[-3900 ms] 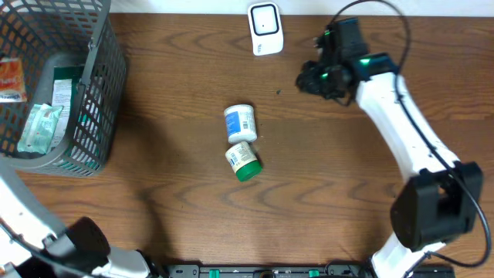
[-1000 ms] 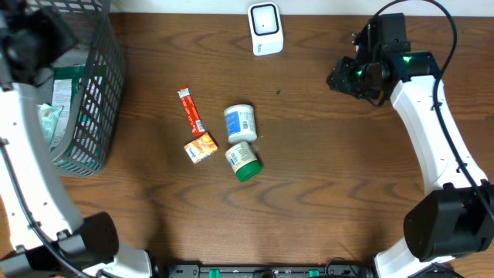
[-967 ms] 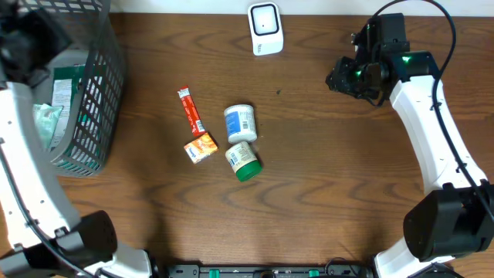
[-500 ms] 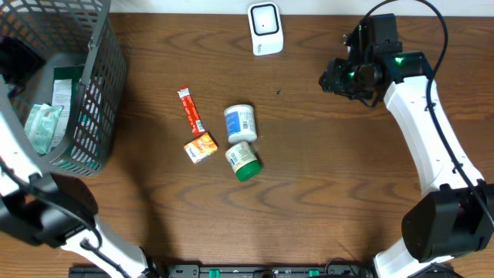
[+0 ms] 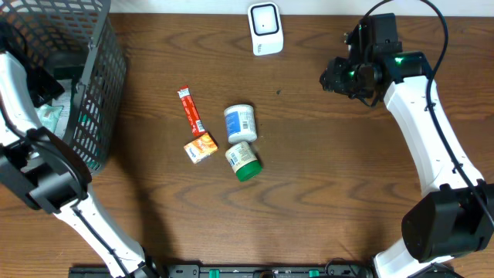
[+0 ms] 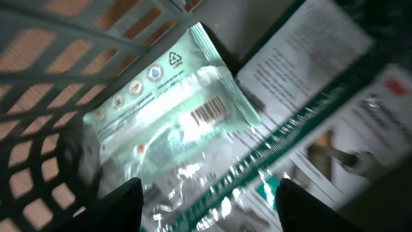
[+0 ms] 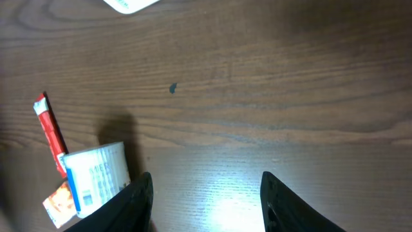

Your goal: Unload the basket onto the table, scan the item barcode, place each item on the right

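Barcode on pale-green pouch

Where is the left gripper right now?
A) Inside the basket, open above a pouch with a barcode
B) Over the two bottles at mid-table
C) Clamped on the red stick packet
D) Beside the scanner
A: the left wrist view shows the left gripper open just above the barcoded pouch, with the mesh of the basket around it.

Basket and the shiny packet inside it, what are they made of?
The basket is probably grey plastic, matte; its walls are a moulded lattice of holes. The packet is likely thin glossy plastic film; it crinkles and throws bright glare.
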Robot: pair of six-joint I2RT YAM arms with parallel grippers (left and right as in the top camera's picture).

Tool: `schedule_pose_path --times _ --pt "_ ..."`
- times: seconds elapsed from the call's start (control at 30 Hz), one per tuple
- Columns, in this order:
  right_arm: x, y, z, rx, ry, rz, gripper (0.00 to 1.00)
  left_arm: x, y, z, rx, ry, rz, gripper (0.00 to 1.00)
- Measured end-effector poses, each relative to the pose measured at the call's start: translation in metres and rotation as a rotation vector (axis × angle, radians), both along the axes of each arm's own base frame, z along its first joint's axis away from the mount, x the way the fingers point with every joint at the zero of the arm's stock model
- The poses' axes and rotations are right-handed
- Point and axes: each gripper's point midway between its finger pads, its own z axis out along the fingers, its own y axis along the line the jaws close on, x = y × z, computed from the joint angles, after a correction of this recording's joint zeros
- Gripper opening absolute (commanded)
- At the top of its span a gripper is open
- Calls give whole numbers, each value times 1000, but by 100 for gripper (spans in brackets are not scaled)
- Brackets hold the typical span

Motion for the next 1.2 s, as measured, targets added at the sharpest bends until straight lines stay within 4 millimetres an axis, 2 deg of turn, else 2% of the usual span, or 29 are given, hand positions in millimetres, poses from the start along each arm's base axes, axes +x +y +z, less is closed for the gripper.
schedule_pose_path --times 0.13,0.23,0.43,0.7,0.73,0.8,0.87,0.9,1.2 --pt "1 0 -7 -3 -4 -2 50 0 6 -27 6 63 -23 67" --pt "-1 -1 -19 -6 9 -3 50 -4 13 -42 32 116 -30 67" --pt "-7 -2 -36 -10 34 -3 49 -10 18 -56 51 169 -29 68" --pt "-3 -1 -35 -7 15 -2 49 -13 19 -70 49 201 -29 66" --pt "-3 -1 -34 -7 14 -3 49 -14 19 -70 51 201 -29 59" --pt "-3 -1 -34 -7 15 -3 49 -13 18 -71 52 199 -33 32" --pt "-3 -1 -34 -7 14 -2 49 -16 20 -72 64 215 -36 14" --pt "-3 -1 -34 -7 14 -2 49 -18 21 -73 70 223 -39 9" --pt "-2 -1 -34 -6 13 -3 48 -19 23 -66 86 225 -41 7"
